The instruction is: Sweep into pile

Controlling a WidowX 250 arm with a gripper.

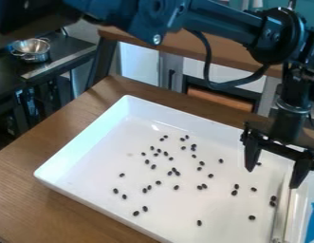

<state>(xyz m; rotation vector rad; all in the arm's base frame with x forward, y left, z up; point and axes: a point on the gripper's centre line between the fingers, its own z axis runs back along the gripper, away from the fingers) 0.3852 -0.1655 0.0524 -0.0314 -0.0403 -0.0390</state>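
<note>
Small dark beans (173, 169) lie scattered over the floor of a white tray (83, 144), loosely spread from its middle toward the right side. The black gripper (273, 174) hangs over the tray's right part, its two fingers wide apart and pointing down. Just below and between them, near the right finger, a long, narrow, pale tool (282, 206) lies toward the tray's right side. A couple of beans sit close to its left edge. Whether the right finger touches the tool, I cannot tell.
The tray stands on a brown wooden table (32, 190). A blue item (313, 223) shows at the right edge. Behind at the upper left, a metal bowl stands on a dark counter (70, 50). The raised tray walls surround the beans, and the arm crosses above the back.
</note>
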